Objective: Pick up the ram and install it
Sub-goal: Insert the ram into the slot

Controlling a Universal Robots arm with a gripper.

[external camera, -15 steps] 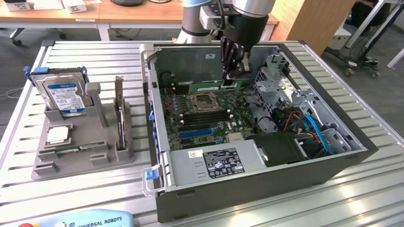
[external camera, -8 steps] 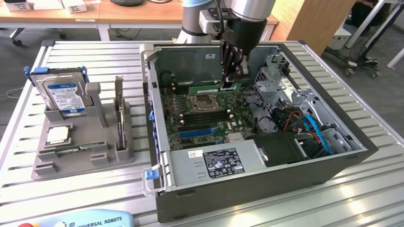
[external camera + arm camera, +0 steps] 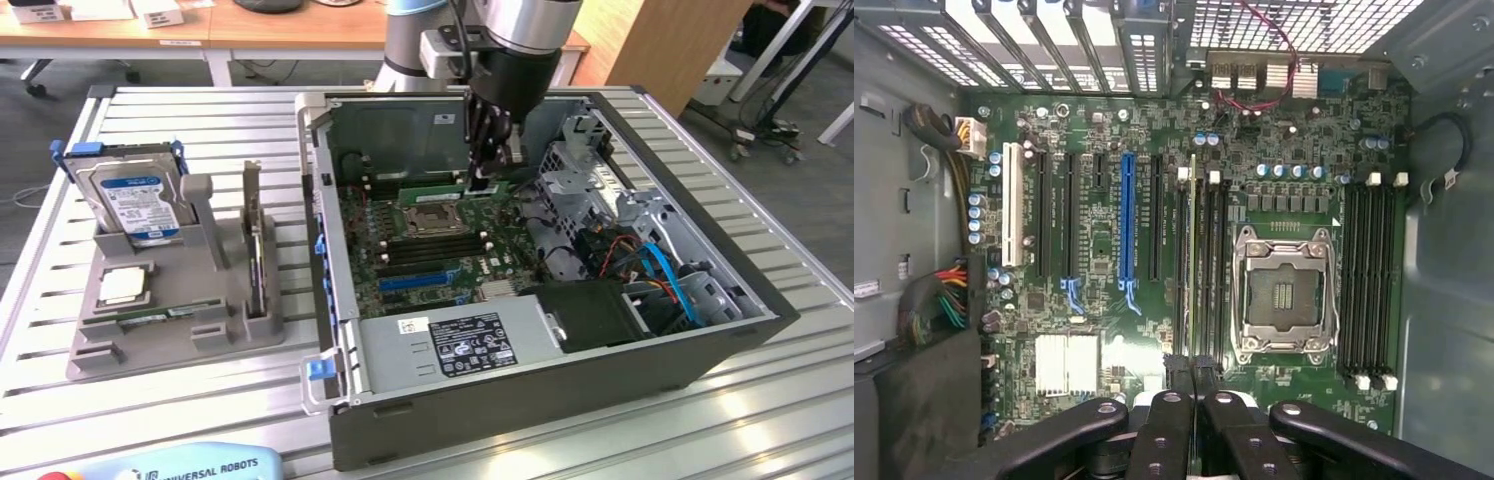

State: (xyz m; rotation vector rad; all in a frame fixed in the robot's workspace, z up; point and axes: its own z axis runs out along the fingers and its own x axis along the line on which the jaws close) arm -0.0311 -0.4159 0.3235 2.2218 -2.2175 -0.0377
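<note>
My gripper (image 3: 483, 178) reaches down into the open computer case (image 3: 534, 400) and is shut on the ram (image 3: 434, 187), a thin green stick. The stick hangs well above the motherboard (image 3: 400, 255), over the memory slots on the near side of the CPU socket (image 3: 430, 218). In the wrist view the ram (image 3: 1191, 250) appears edge-on as a thin pale line running away from the gripper (image 3: 1194, 378). It lies along the black slots (image 3: 1212, 260) beside the CPU socket (image 3: 1284, 295). It is not seated in a slot.
A grey holder (image 3: 174, 320) stands at the exterior view's left with a silver hard drive (image 3: 134, 200), a chip (image 3: 123, 285) and another green stick (image 3: 150, 318). Drive cages and cables (image 3: 641, 260) crowd the case's right side. The power supply (image 3: 454, 345) sits at its near end.
</note>
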